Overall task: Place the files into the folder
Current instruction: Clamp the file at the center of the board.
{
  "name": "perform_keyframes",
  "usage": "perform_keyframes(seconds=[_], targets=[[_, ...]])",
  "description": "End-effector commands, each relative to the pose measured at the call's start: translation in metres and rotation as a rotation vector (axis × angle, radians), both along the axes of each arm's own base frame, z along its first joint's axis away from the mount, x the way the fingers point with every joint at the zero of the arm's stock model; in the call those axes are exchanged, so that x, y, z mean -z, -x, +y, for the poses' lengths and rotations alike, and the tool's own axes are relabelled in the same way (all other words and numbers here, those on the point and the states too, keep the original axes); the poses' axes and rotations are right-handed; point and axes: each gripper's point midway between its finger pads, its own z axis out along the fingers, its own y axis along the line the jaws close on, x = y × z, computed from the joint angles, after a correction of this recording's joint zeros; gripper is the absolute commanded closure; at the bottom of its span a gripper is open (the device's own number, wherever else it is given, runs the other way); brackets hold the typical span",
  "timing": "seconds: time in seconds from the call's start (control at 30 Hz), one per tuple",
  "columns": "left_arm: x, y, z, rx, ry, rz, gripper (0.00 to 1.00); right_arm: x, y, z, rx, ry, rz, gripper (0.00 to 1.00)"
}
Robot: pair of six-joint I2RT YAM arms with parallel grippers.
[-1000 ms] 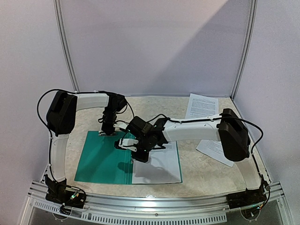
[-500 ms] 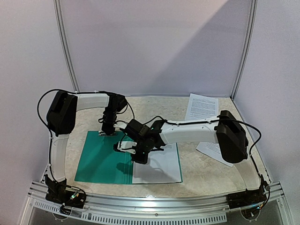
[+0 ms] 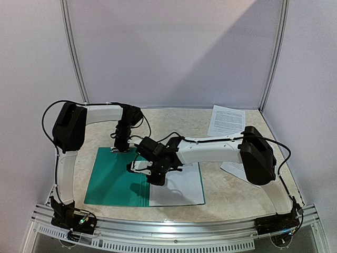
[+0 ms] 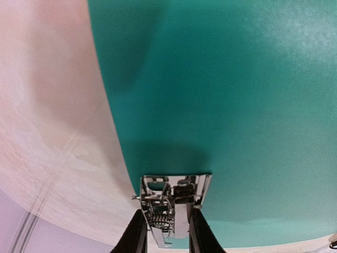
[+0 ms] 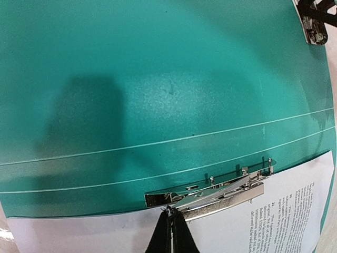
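The teal folder [image 3: 113, 179] lies open on the table. One white printed file [image 3: 179, 188] lies on its right half, also seen in the right wrist view [image 5: 274, 216]. My right gripper [image 3: 138, 166] is shut, and its tips [image 5: 169, 213] touch the near end of the long metal clip [image 5: 221, 196] beside the spine, which lies over the sheet's edge. My left gripper [image 4: 167, 232] is at the folder's far edge [image 3: 120, 149], with its fingers closed against both sides of a small metal clip [image 4: 171, 203]. Teal folder surface [image 4: 226, 95] fills that view.
Two more printed sheets lie on the table: one at the back right [image 3: 226, 120], and one at the right [image 3: 236, 167], partly under my right arm. The enclosure's walls and metal posts stand close on the left, back and right.
My right forearm has shifted slightly left, while the gripper has stayed at the spine clip. The left arm, the folder and the sheets have not moved.
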Motion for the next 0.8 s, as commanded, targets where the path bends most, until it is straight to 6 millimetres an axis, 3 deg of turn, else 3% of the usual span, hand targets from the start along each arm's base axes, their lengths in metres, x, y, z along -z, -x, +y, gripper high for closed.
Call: perform_keyframes(seconds=[0.0,0.27,0.77], targets=[[0.038,0.021,0.015,0.048,-0.085,0.126,0.94,0.088,0.005,-0.1,0.066,0.432,0.064,1.0],[0.038,0.021,0.016,0.047,-0.086,0.127,0.94,0.086,0.003,-0.104,0.09,0.452,0.049,1.0],[0.038,0.02,0.016,0.045,-0.085,0.124,0.94,0.105,0.016,-0.097,0.07,0.471,0.108,1.0]])
